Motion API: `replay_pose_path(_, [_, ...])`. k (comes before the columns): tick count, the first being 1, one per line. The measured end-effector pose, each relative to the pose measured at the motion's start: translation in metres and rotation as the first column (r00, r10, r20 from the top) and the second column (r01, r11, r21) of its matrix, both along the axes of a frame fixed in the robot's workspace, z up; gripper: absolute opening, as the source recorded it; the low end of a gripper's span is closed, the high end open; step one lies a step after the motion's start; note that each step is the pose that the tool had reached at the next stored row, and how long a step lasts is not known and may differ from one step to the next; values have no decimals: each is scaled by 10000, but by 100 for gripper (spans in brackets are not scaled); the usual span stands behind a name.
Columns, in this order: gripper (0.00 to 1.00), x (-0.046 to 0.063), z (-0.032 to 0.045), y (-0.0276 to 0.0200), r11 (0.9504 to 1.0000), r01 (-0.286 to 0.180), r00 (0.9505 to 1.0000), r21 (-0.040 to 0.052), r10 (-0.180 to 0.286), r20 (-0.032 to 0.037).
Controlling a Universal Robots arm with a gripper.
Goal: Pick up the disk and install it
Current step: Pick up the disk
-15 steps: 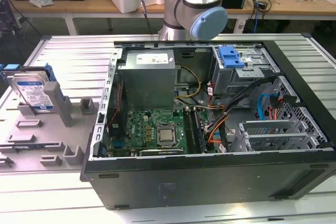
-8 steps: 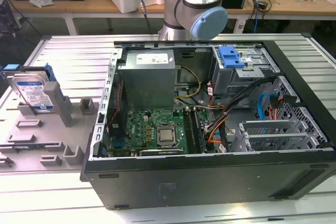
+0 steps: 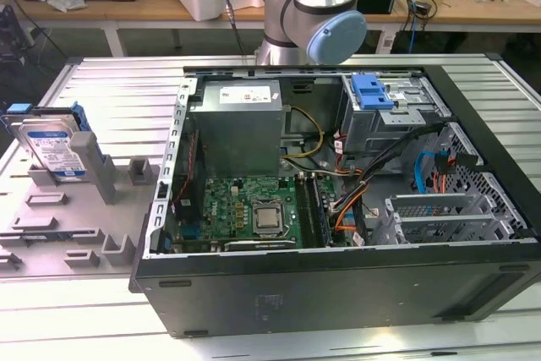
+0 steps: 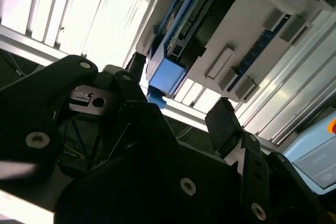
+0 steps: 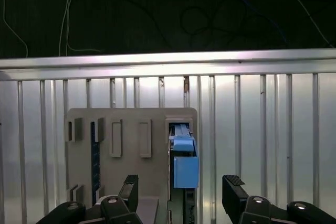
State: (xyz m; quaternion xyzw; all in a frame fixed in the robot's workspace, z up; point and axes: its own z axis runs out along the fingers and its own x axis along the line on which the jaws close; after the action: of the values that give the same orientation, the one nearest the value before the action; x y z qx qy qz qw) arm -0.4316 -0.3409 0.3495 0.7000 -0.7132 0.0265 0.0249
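The black fingers [image 5: 233, 190] stand spread apart, empty, lined up either side of the blue-framed flat silver-metal disk [image 5: 185, 169], which stands on edge beyond their tips in a grey slotted plastic holder [image 5: 126, 124], seemingly so both flat faces offer a grip.

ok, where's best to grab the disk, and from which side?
Pinch the disk across its two broad flat faces, near the top edge, coming down from above. It stands on edge in the grey holder, upper half exposed. In the first wrist view the open gripper hangs over it.
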Motion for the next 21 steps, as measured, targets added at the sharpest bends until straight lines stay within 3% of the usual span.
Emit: replay_pose_path(21, [74, -1, -168, -38, 9997, -245, 9997, 1, 245, 3])
